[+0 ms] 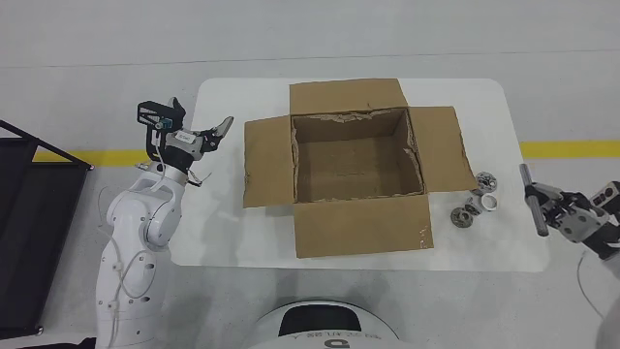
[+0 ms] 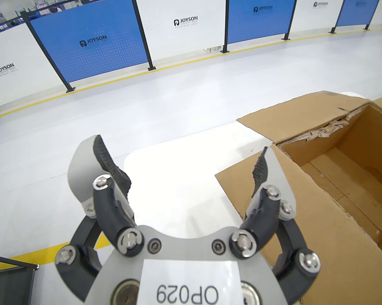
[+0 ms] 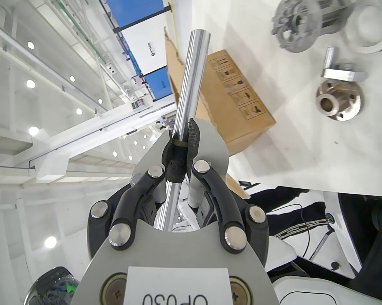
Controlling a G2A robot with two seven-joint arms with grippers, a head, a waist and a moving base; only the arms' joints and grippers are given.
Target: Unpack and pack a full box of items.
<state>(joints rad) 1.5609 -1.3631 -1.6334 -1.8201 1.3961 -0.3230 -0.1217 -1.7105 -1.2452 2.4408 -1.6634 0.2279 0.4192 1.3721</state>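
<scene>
The box (image 1: pixel 360 225) is being shown open at the middle of the table (image 1: pixel 232 242), with all four flaps being folded outward and its bare cardboard floor being exposed to the top view.

The left gripper (image 2: pixel 181 144) is being held above the table's left edge, near the far corner. It is being held close to the box's left flap but apart from it. Its fingers (image 2: pixel 111 166) are being held spread wide, with nothing between them.

The right gripper (image 3: pixel 184 133) is being held at the table's right edge, well apart from the box. A rod (image 3: pixel 192 71) of polished metal is being pinched between its fingers (image 3: pixel 194 134), and a long part of it is being left sticking out past the fingertips. In the top view the rod is being held about level, pointing away from the robot.

Four small metal parts are being left on the table between the box's right flap and the rod:
- a spool (image 3: pixel 300 22)
- a ring (image 3: pixel 369 28) just beside the spool
- a bracket (image 3: pixel 342 71)
- a flanged hub (image 3: pixel 338 101) right next to the bracket, though whether these two are touching cannot be told

A yellow floor line (image 1: pixel 572 147) is being shown beyond the table's right side.
</scene>
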